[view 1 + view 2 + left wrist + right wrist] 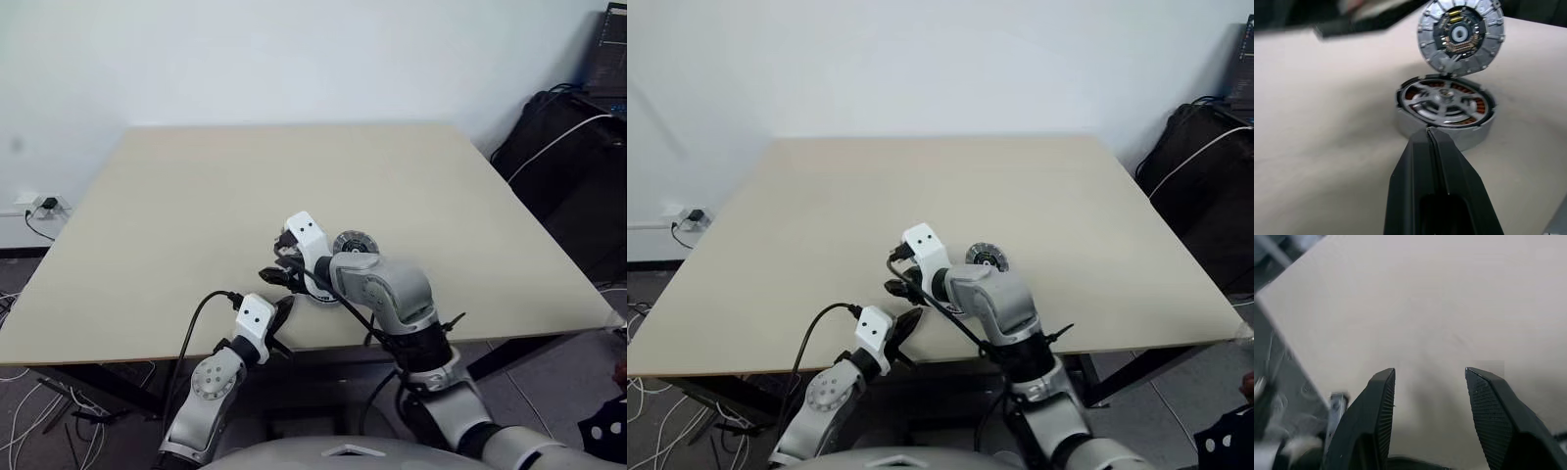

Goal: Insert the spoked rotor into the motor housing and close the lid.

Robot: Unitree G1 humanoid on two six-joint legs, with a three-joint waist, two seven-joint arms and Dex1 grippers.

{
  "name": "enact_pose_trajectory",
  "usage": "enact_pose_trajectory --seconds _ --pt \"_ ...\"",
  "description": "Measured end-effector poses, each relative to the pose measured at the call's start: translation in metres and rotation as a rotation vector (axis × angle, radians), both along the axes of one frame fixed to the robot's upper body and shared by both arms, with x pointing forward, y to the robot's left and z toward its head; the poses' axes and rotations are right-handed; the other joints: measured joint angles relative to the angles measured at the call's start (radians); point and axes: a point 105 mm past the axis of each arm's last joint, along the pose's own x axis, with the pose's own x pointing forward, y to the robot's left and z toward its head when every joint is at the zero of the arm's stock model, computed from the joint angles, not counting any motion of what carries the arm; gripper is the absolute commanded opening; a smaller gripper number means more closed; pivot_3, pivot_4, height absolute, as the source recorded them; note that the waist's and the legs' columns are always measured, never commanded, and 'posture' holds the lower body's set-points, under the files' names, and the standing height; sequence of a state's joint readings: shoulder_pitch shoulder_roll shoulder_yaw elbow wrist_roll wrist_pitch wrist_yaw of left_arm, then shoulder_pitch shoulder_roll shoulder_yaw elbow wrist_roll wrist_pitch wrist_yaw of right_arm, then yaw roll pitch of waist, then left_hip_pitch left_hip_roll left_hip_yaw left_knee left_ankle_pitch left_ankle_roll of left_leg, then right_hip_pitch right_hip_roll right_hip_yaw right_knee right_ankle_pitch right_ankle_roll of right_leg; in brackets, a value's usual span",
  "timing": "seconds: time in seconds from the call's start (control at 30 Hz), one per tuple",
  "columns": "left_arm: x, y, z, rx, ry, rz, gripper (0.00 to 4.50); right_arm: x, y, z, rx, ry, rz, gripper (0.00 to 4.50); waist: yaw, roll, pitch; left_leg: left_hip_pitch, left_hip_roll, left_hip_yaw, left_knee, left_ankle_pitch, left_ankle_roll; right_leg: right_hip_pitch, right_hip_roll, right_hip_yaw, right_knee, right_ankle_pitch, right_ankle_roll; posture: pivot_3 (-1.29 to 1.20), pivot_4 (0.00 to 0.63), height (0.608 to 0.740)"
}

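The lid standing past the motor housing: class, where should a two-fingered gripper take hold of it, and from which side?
Grip the lid across its outer rim, probably from above. It stands tilted up on its edge, circuit board showing, so only opposite edges offer purchase. Its near edge sits against the motor housing, so place the fingers on the free sides.

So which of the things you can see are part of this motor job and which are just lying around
Part of the job:
- motor housing, copper windings showing
- spoked rotor, already sitting in the housing
- lid, tilted up on its edge, beside the housing
- left tool, shut
- right tool, open, holding nothing

Just lying about:
- black bag beside the table
- wall socket with plug and cables
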State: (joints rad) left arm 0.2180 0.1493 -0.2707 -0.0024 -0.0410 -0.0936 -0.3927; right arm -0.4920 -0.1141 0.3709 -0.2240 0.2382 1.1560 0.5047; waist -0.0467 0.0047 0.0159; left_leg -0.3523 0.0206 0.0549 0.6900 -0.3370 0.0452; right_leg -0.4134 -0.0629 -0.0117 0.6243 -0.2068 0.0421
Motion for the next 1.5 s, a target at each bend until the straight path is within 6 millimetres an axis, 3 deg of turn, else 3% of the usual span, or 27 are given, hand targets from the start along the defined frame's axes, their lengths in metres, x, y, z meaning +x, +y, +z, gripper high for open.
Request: enact_pose_trajectory --seconds 0.27,0.7,0.97,1.17,1.27,1.47,1.5 --pt "0.001 0.0 0.001 0.0 -0.003 -0.003 0.0 -0.011 -0.024 -0.007 -0.21 -0.279 0.242 2.43 0.009 -0.001 0.001 0.001 -0.002 0.0 0.0 0.0 0.0 0.0 0.001 0.0 0.0 -0.001 0.0 0.0 0.0 0.74" --pt "0.003 -0.001 0.003 0.0 -0.013 -0.008 0.0 -0.018 -0.085 -0.051 -0.662 -0.346 0.567 2.43 0.022 -0.002 0.001 0.001 -0.002 0.001 0.001 0.0 0.0 0.0 0.0 0.0 0.0 -0.001 0.0 0.0 0.0 0.74" --pt "0.004 -0.001 0.003 -0.001 -0.014 -0.008 0.0 -0.006 -0.098 -0.062 -0.775 -0.353 0.636 2.43 0.027 -0.003 0.002 0.001 -0.003 0.001 0.003 0.0 0.0 0.001 0.0 0.0 0.0 -0.001 0.0 0.0 0.0 0.74" --pt "0.004 -0.001 0.003 -0.001 -0.015 -0.006 0.0 -0.001 -0.097 -0.065 -0.783 -0.353 0.648 2.43 0.027 -0.003 0.001 0.001 -0.003 0.001 0.003 0.0 0.0 0.001 0.0 0.0 0.001 0.0 0.0 0.0 0.0 0.74" --pt "0.004 -0.001 0.003 -0.001 -0.015 -0.004 0.0 0.002 -0.099 -0.065 -0.793 -0.349 0.65 1.89 0.03 -0.002 0.001 0.001 -0.003 0.001 0.003 0.0 0.0 0.002 0.0 0.0 0.001 0.0 0.0 0.0 0.0 0.74" --pt "0.004 -0.001 0.004 -0.003 -0.016 -0.002 0.0 0.003 -0.096 -0.064 -0.778 -0.334 0.659 0.11 0.03 -0.003 0.001 0.005 -0.002 0.002 0.003 0.0 0.0 0.005 0.001 0.0 0.001 0.0 0.0 0.0 0.0 0.74" --pt "0.004 -0.001 0.004 -0.005 -0.016 -0.001 0.0 0.003 -0.096 -0.066 -0.777 -0.328 0.657 0.1 0.03 -0.003 0.001 0.005 -0.002 0.002 0.003 0.0 0.0 0.005 0.001 0.0 0.001 0.0 0.0 0.0 0.0 0.74"
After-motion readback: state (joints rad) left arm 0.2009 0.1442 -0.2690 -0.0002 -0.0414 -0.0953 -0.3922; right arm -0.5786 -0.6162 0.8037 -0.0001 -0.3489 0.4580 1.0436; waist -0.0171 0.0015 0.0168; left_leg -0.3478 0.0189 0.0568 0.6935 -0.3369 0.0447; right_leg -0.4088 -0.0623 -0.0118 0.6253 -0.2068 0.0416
